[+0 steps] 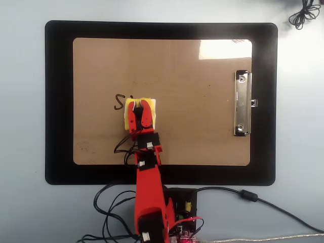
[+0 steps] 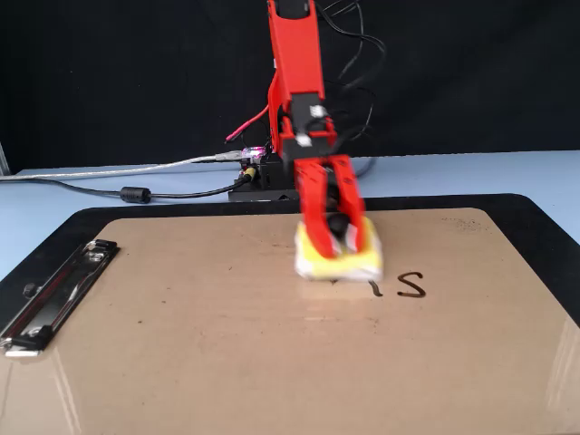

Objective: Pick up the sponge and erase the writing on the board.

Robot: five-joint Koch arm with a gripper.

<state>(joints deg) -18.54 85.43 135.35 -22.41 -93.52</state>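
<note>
erasing step: the hand [image 1: 137, 111] grips the sponge [image 1: 139, 114] on the board [image 1: 202, 131]; next stroke must cover the remaining writing [image 2: 408, 285].
</note>
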